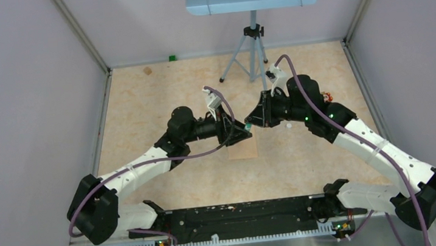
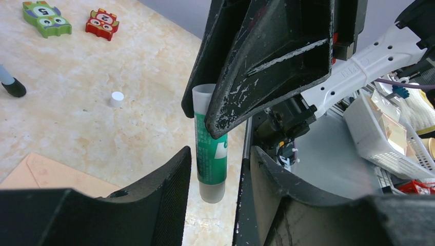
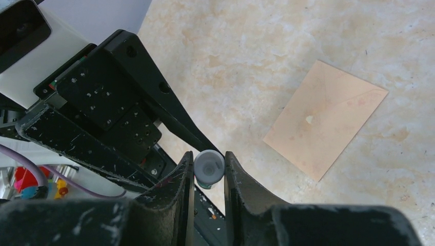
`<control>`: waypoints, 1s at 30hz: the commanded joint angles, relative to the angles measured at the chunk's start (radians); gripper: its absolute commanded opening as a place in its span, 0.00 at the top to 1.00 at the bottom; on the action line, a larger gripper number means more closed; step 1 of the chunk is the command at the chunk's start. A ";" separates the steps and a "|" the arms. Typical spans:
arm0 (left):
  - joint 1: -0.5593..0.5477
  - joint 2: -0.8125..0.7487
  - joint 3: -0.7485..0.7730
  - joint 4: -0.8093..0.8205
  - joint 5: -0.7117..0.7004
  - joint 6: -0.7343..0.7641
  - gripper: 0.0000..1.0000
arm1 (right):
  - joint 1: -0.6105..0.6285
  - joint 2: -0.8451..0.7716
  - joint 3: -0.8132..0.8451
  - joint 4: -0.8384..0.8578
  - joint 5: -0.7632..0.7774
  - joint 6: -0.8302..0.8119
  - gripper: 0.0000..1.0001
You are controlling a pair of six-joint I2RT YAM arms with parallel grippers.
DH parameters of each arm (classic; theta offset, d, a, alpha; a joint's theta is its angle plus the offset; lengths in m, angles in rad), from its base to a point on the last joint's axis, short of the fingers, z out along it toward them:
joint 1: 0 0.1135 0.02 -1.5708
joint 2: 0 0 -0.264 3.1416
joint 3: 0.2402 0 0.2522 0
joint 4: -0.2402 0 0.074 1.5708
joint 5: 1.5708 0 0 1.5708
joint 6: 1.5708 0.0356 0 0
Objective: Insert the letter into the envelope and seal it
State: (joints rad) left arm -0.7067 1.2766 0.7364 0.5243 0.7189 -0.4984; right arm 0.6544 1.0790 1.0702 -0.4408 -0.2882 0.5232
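Note:
The pinkish-tan envelope (image 1: 243, 151) lies flat on the table, flap side up with a pale spot at its centre (image 3: 324, 118); one corner of it shows in the left wrist view (image 2: 41, 171). The letter is out of view. Both grippers meet high above the envelope. My right gripper (image 3: 209, 166) is shut on a green glue stick (image 3: 209, 166). In the left wrist view the glue stick (image 2: 211, 154) hangs between the fingers of my left gripper (image 2: 218, 164), which is open with a gap on each side of the stick. From above, the left gripper (image 1: 242, 131) and right gripper (image 1: 254, 121) stand tip to tip.
A small white cap (image 2: 117, 99) stands on the table beyond the envelope. A green owl block (image 2: 47, 19) and a red one (image 2: 102, 23) lie farther off. A tripod (image 1: 251, 52) stands at the back. Walls close in the table on both sides.

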 commanded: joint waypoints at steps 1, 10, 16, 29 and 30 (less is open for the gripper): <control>-0.002 0.012 0.026 0.073 0.026 -0.009 0.50 | 0.014 0.003 0.061 0.008 -0.015 -0.015 1.00; -0.004 0.044 0.036 0.095 0.038 -0.023 0.54 | 0.023 0.024 0.072 0.010 -0.020 -0.017 1.00; -0.004 0.055 0.035 0.109 0.039 -0.033 0.57 | 0.029 0.033 0.075 0.010 -0.017 -0.018 1.00; -0.010 0.054 0.011 0.127 -0.010 -0.024 1.00 | 0.050 0.019 0.062 0.040 0.057 0.027 0.76; -0.015 0.045 0.012 0.102 -0.039 0.000 1.00 | 0.052 0.009 0.055 0.049 0.088 0.036 0.64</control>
State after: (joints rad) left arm -0.7071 1.3403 0.7387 0.5957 0.7322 -0.5488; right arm 0.6800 1.1137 1.0882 -0.4545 -0.2714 0.5240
